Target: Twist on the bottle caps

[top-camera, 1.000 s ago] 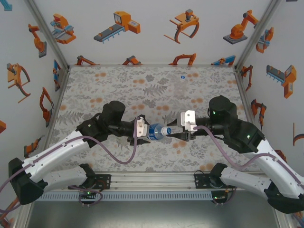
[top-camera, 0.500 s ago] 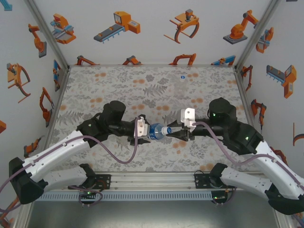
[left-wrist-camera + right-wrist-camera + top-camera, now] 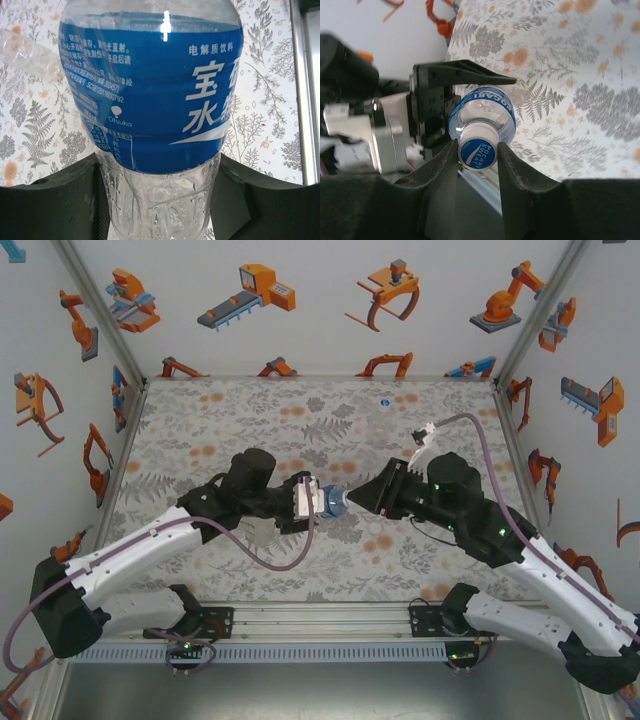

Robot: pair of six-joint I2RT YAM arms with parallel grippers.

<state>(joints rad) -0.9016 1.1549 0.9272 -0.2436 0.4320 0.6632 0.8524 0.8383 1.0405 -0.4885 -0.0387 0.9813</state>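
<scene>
The cap [image 3: 476, 152] sits on the mouth of the blue-label bottle [image 3: 150, 95], and our right gripper [image 3: 477, 146] is pinched tight on it, likely to twist it. At the bottle's lower end, our left gripper [image 3: 157, 200] is clamped on the body. We hold it level above the table [image 3: 200, 420], probably to resist the turning.

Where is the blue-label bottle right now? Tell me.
In the top view the blue-label bottle is held sideways at the centre: the left gripper clamps its body from the left, the right gripper pinches its cap from the right.

My right gripper [image 3: 478, 146] has rolled over, tightening on the cap [image 3: 477, 155]. The bottle [image 3: 329, 502] seems nudged slightly farther away.
</scene>
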